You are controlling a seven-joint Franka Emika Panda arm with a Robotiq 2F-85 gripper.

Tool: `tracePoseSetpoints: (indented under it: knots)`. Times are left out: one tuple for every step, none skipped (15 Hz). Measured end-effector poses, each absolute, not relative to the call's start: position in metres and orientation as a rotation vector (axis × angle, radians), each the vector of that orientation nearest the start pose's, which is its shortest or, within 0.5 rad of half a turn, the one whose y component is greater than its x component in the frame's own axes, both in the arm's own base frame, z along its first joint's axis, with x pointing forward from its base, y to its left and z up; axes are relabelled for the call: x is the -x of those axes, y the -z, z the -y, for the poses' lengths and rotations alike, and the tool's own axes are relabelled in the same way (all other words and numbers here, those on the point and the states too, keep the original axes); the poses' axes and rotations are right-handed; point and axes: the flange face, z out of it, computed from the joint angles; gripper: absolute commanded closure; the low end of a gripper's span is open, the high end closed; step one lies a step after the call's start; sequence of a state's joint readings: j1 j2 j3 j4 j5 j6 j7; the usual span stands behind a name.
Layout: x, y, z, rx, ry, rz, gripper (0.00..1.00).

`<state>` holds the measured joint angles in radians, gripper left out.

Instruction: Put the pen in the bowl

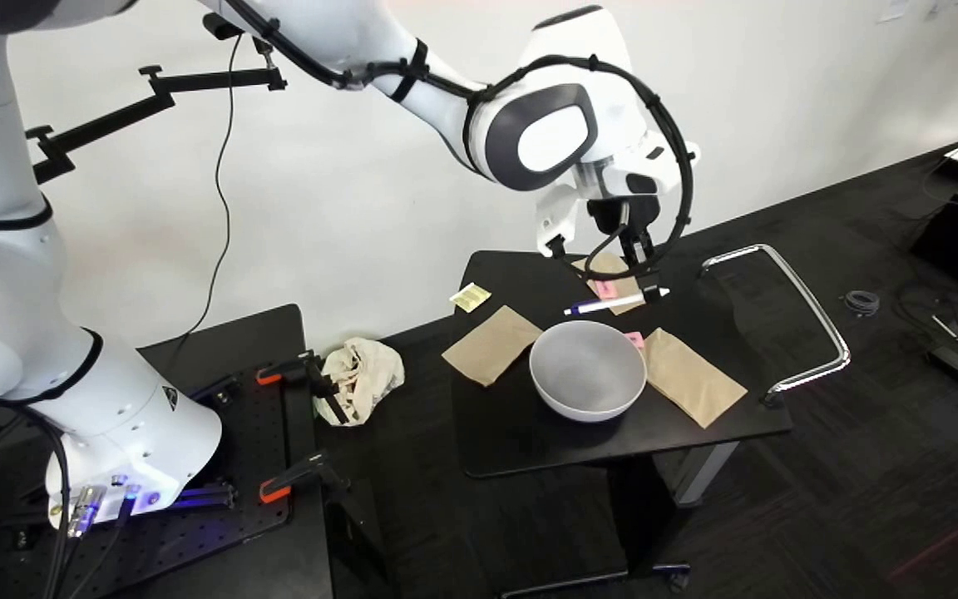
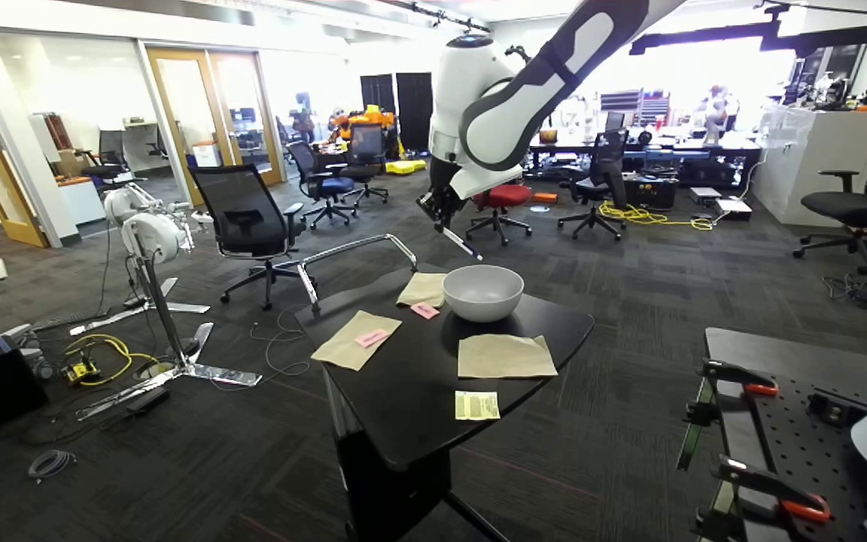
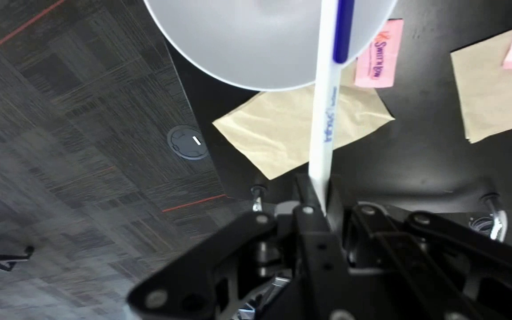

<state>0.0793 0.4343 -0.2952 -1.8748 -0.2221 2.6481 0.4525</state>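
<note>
The pen (image 1: 612, 303) is a thin white stick with a dark blue clip and end. It also shows in an exterior view (image 2: 462, 244) and in the wrist view (image 3: 325, 111). My gripper (image 3: 320, 189) is shut on the pen near its tapered white tip. The gripper shows in both exterior views (image 1: 652, 293) (image 2: 439, 224). The pen is tilted, with its clip end lower and pointing away from the fingers. The round light-grey bowl (image 1: 587, 366) sits upright on the table (image 2: 418, 406). The pen is in the air near the bowl's rim, and overlaps the bowl (image 3: 247, 49) in the wrist view.
Tan napkins (image 1: 493, 345) (image 1: 693, 378) lie around the bowl, with pink packets (image 2: 371, 338) (image 2: 424, 310) on or beside them. A yellow packet (image 2: 477, 405) lies near the table's edge. A chrome bar (image 1: 807, 304) sticks out from one table side. A wall (image 1: 346, 208) stands behind the arm.
</note>
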Motion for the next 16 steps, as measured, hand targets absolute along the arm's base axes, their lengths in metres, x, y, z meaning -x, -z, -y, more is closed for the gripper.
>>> tracePoseSetpoints:
  knots:
    - [-0.649,-0.320,0.130,3.201,0.634,-0.777,0.97]
    - [-0.643,-0.313,0.139,3.189,0.640,-0.826,0.97]
    - [-0.638,-0.306,0.146,3.179,0.643,-0.868,0.97]
    - [-0.633,-0.300,0.152,3.169,0.645,-0.905,0.97]
    - [-0.630,-0.293,0.156,3.160,0.646,-0.937,0.97]
    - [-0.627,-0.287,0.159,3.155,0.645,-0.961,0.97]
    - [-0.626,-0.281,0.162,3.149,0.643,-0.985,0.97]
    - [-0.624,-0.275,0.163,3.145,0.638,-1.002,0.97]
    - [-0.624,-0.270,0.163,3.144,0.627,-1.016,0.97]
    - [-0.623,-0.265,0.163,3.144,0.615,-1.022,0.97]
    - [-0.623,-0.260,0.163,3.145,0.604,-1.026,0.97]
    - [-0.623,-0.255,0.162,3.144,0.593,-1.030,0.97]
    - [-0.623,-0.251,0.160,3.142,0.583,-1.034,0.97]
    - [-0.623,-0.247,0.158,3.138,0.573,-1.039,0.63]
    - [-0.623,-0.243,0.156,3.132,0.564,-1.044,0.61]
    - [-0.623,-0.240,0.154,3.126,0.555,-1.049,0.56]
